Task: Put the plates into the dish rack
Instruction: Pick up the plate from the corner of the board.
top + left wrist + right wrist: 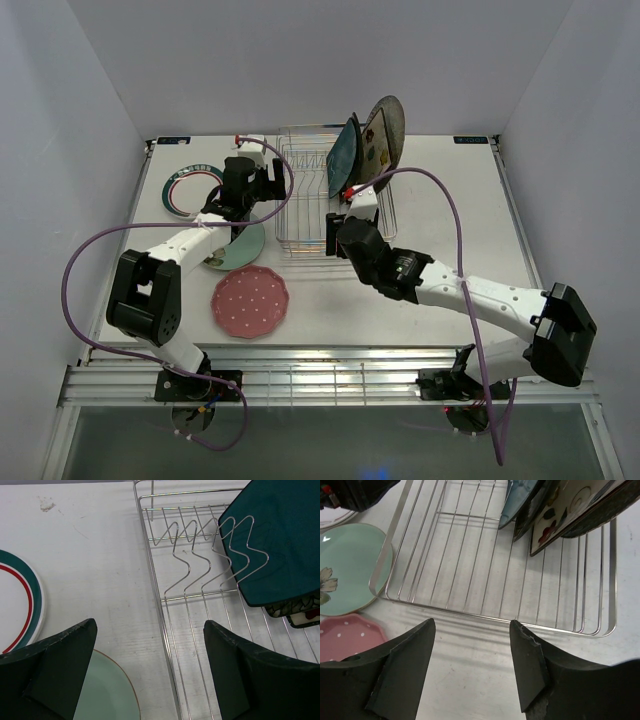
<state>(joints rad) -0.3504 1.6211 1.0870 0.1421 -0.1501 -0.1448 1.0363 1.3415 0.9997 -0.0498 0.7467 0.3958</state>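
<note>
Beside wire dish rack [300, 205], scalloped pink plate [250, 301]

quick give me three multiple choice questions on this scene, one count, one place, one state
1. How many plates stand in the dish rack?
A) one B) six C) four

2. Where is the pink dotted plate?
A) in the rack B) flat on the table, left of the rack and toward the near edge C) stacked on another plate

3. How is the left end effector?
A) open, empty B) shut on a plate C) shut on a rack wire

Answers:
1 C, the teal, black floral, cream floral and speckled grey plates lean there.
2 B, it lies flat on the tabletop, outside the wires.
3 A, its fingers stand wide apart with nothing gripped.
</note>
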